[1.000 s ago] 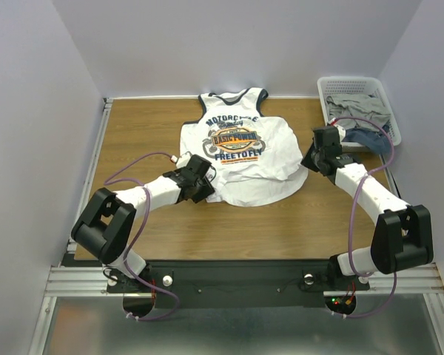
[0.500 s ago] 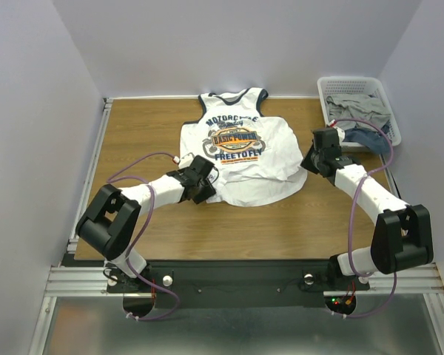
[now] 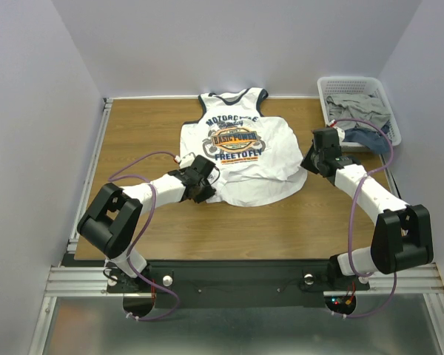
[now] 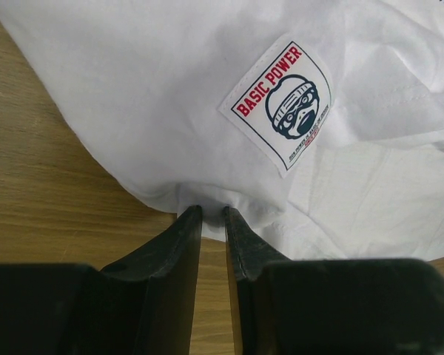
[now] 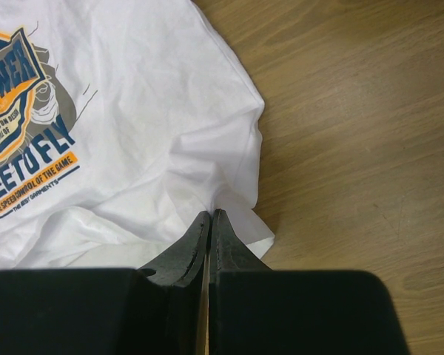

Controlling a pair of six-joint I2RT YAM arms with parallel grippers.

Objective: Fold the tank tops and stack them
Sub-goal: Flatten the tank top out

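Tank top (image 3: 240,151) is lying flat, print up, neckline toward 12 o'clock, on the wooden table (image 3: 140,133).

Left gripper (image 4: 211,212) is closing on the hem at the shirt's 7 o'clock, fingers nearly together, below the "BASIC POWER" patch (image 4: 276,103).

Right gripper (image 5: 209,214) is nipping the 4 o'clock hem corner, fingers pressed together.

Laundry basket (image 3: 351,78) is sitting at 2 o'clock.

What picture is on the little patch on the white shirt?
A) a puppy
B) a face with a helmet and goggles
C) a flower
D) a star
B: in the left wrist view, the patch on the tank top shows a helmeted face in goggles beside the red words BASIC POWER.
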